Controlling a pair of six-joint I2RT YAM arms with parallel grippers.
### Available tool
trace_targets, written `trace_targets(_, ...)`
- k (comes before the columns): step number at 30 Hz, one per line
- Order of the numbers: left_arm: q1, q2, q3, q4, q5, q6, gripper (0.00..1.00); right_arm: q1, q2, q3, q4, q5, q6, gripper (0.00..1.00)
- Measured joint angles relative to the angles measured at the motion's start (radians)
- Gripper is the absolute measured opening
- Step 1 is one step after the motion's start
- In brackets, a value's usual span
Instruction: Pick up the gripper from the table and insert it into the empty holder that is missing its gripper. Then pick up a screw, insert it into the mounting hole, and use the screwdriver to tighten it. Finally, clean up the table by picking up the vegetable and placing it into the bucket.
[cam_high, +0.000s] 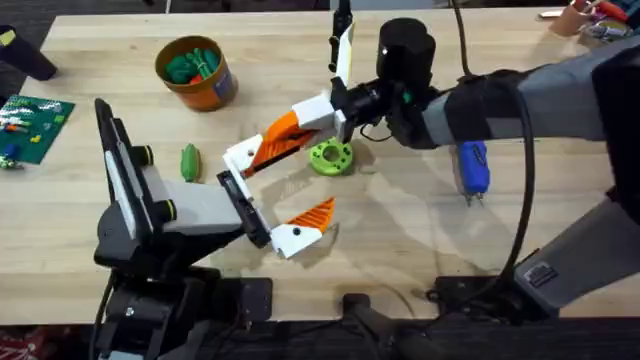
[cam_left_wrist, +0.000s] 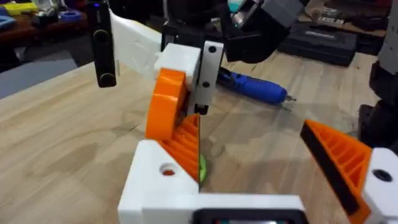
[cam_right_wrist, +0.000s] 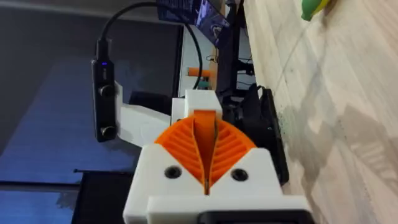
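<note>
The gripper (cam_high: 266, 154) sits at the holder (cam_high: 240, 158) on my left tool (cam_high: 265, 197), above the worktop (cam_high: 400, 230). My right tool (cam_high: 290, 130) has its orange pads pressed together, pinching the gripper's upper end. The left tool is spread wide, its fitted orange finger (cam_high: 315, 211) well apart from the holder. The screwdriver (cam_high: 472, 167) lies under my right arm; the vegetable (cam_high: 190, 162) lies below the bucket (cam_high: 195, 72).

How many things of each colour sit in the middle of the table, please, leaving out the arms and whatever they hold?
Green: 2, the vegetable and the round disc
Blue: 1, the screwdriver
Orange-brown: 1, the bucket
Total: 4
</note>
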Motion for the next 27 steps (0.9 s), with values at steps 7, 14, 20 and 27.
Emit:
trace_targets(7, 0.0, 0.0, 0.0, 0.0, -0.012, 0.003, 0.985, 0.006, 0.009, 0.025, -0.035, -0.003, -0.001, 0.023)
trace_targets(14, 0.0, 0.0, 0.0, 0.0, -0.014, 0.003, 0.985, 0.006, 0.009, 0.027, -0.038, -0.003, -0.002, 0.023)
trace_targets(20, 0.0, 0.0, 0.0, 0.0, -0.014, 0.003, 0.985, 0.006, 0.009, 0.027, -0.039, -0.003, -0.006, 0.024)
trace_targets(27, 0.0, 0.0, 0.0, 0.0, -0.014, 0.004, 0.985, 0.006, 0.009, 0.027, -0.039, -0.003, -0.008, 0.025)
